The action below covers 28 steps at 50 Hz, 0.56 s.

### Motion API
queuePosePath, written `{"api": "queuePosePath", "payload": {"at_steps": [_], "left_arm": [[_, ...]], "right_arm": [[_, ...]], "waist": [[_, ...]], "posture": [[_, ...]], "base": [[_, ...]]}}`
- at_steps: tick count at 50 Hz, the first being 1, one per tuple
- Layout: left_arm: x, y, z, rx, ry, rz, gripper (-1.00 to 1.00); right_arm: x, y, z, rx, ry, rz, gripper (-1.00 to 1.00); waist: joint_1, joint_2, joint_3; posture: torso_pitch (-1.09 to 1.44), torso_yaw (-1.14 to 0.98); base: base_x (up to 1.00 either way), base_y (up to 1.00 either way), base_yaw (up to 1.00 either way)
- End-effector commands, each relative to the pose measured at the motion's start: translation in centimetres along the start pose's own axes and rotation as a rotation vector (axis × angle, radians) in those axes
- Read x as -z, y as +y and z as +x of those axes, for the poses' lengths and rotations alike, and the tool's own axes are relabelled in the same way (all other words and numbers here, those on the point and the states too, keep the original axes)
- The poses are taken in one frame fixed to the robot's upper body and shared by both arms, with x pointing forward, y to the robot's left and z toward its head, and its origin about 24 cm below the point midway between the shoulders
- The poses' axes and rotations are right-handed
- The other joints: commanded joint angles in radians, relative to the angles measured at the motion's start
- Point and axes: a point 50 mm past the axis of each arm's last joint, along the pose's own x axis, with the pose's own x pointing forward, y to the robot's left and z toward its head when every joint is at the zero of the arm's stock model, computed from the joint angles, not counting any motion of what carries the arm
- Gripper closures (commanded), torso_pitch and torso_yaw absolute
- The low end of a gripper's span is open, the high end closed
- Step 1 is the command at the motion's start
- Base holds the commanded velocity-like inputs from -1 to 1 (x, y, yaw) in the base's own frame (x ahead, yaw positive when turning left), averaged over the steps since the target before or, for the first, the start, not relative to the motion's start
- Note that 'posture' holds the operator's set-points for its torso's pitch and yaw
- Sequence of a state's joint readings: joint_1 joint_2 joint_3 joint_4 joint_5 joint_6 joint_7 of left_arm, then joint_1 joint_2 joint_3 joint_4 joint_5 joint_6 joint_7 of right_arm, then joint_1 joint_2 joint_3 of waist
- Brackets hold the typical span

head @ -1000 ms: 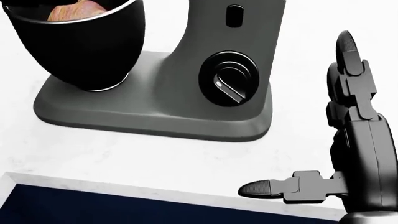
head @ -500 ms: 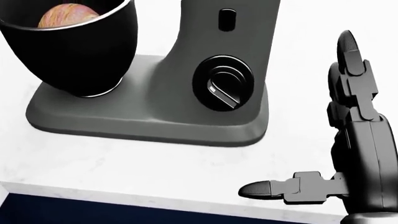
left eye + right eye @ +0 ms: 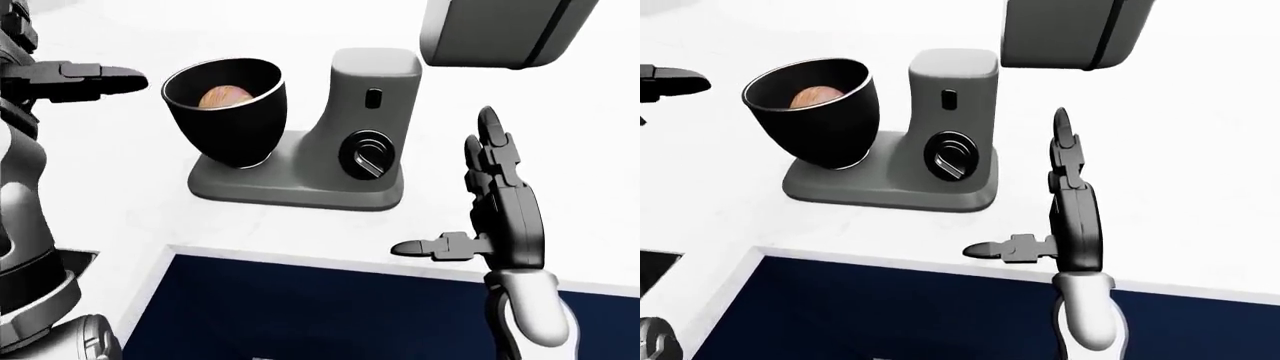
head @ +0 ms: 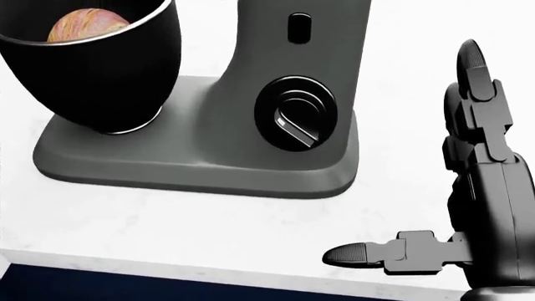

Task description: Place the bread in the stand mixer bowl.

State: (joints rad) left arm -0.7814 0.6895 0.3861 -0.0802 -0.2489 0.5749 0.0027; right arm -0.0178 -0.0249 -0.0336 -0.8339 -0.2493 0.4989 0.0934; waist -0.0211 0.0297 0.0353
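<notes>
A: Two hands are up in your left-eye view. Your right hand (image 3: 505,217) stands upright at the right, fingers straight and together, thumb pointing left, gripping nothing. Your left hand (image 3: 70,79) reaches in from the left edge, fingers pointing up, thumb pointing right, also empty.

B: What stands around them?

A: A grey stand mixer (image 3: 340,154) sits on the white counter (image 3: 130,195), its round dial (image 3: 368,154) facing you. Its black bowl (image 3: 225,112) rests on the left of the base. A grey slanted block (image 3: 505,30) hangs at the top right; you cannot tell what it is.

B: How much open room?

A: Bare white counter lies left of the mixer base and right of it, behind your right hand. The counter's near edge runs across the lower part of the view, with a dark blue panel (image 3: 330,311) below it.

B: And the bread?

A: The bread (image 3: 224,97) lies inside the bowl, below the rim. Your left thumb is near the bowl's left rim, apart from it. Your right hand is well apart, beyond the mixer's column.
</notes>
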Motion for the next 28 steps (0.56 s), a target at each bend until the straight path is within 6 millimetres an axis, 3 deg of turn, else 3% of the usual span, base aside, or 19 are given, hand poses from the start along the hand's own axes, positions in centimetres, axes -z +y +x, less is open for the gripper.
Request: {"api": "queuePosePath", "payload": {"at_steps": [1, 16, 28], "left_arm": [[-1.4, 0.5, -0.4, -0.015, -0.072, -0.002, -1.00], [-0.4, 2.9, -3.2, -0.072, -0.065, 0.011, -1.00], [0.7, 3.0, -4.1, -0.093, -0.062, 0.009, -1.00]], "right_arm": [[-1.3, -0.2, 0.0, 0.012, -0.076, -0.001, -1.00], [-1.5, -0.2, -0.1, 0.012, -0.079, -0.005, -1.00], [-1.6, -0.3, -0.2, 0.019, -0.083, -0.009, -1.00]], "waist": [[0.000, 0.004, -0.017], [0.003, 0.010, -0.015], [0.005, 0.017, -0.018]], "posture": [[0.00, 0.00], [0.00, 0.00], [0.00, 0.00]], "base": [[0.00, 0.00, 0.00], [0.00, 0.00, 0.00], [0.00, 0.00, 0.00]]}}
